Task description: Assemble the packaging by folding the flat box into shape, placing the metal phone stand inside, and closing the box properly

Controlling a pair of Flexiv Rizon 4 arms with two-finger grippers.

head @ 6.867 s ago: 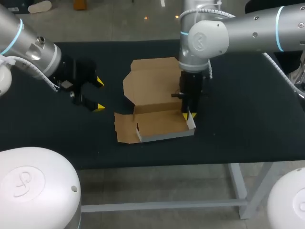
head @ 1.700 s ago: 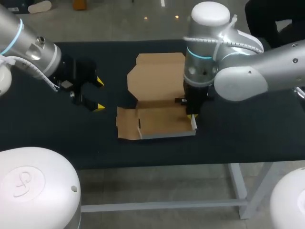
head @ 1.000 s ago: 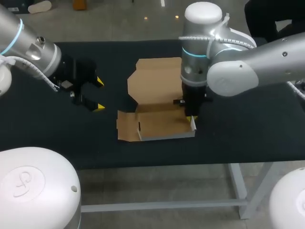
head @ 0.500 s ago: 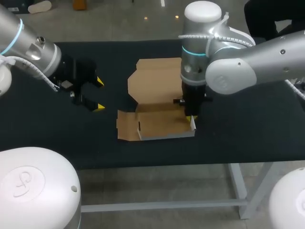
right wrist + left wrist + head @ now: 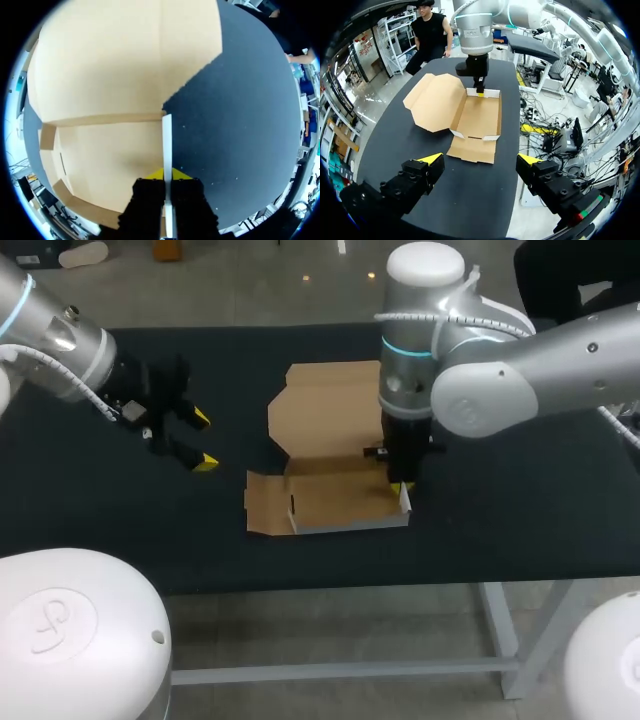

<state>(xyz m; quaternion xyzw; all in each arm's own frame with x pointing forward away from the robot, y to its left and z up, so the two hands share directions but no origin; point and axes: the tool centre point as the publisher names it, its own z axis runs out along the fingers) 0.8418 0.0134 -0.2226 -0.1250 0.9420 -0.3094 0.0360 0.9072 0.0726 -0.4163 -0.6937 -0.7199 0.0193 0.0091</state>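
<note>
The brown cardboard box (image 5: 335, 498) lies half folded in the middle of the table, its lid panel (image 5: 325, 415) flat behind the tray. My right gripper (image 5: 400, 486) stands straight down at the tray's right end, shut on the upright white side wall (image 5: 167, 142), which runs between its yellow tips (image 5: 167, 174). My left gripper (image 5: 200, 440) hangs open left of the box, apart from it. In the left wrist view the box (image 5: 475, 117) lies ahead of the wide-open left gripper (image 5: 481, 160), with the right gripper (image 5: 480, 91) at the box's far end. No phone stand shows.
The black table top (image 5: 520, 470) stretches bare to the right of the box. A loose flap (image 5: 262, 510) of the box lies flat at the tray's left end, toward my left gripper. The table's front edge (image 5: 400, 575) is a little way in front of the tray.
My left arm has drawn back a little to the left, its gripper still open. The right arm and the box have kept still over the last second.
</note>
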